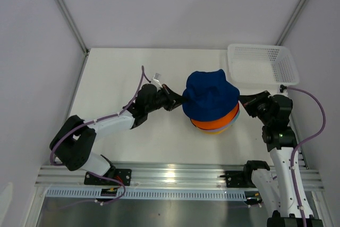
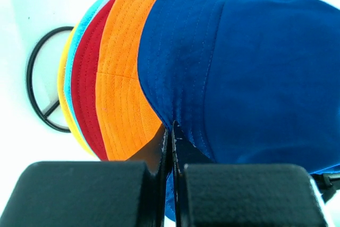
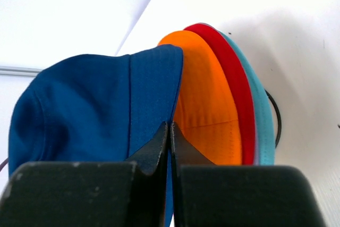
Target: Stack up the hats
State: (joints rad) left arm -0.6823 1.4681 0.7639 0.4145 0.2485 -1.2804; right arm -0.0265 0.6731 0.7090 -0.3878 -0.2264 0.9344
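The dark blue hat (image 1: 211, 97) sits on top of a pile of hats at the table's middle. The orange hat (image 1: 219, 122) is right under it. In the left wrist view the dark blue hat (image 2: 255, 78) lies over the orange (image 2: 125, 78), red (image 2: 85, 89), teal (image 2: 87, 19) and yellow (image 2: 66, 78) brims. Lavender shows only as a thin edge (image 3: 256, 155). My left gripper (image 1: 178, 101) is shut on the dark blue brim at its left (image 2: 172, 131). My right gripper (image 1: 243, 101) is shut on the same brim at its right (image 3: 170, 128).
The black wire stand (image 2: 32, 78) shows under the pile as a ring on the table, and also in the right wrist view (image 3: 277, 120). A white mesh basket (image 1: 289, 65) stands at the back right corner, close behind the right arm.
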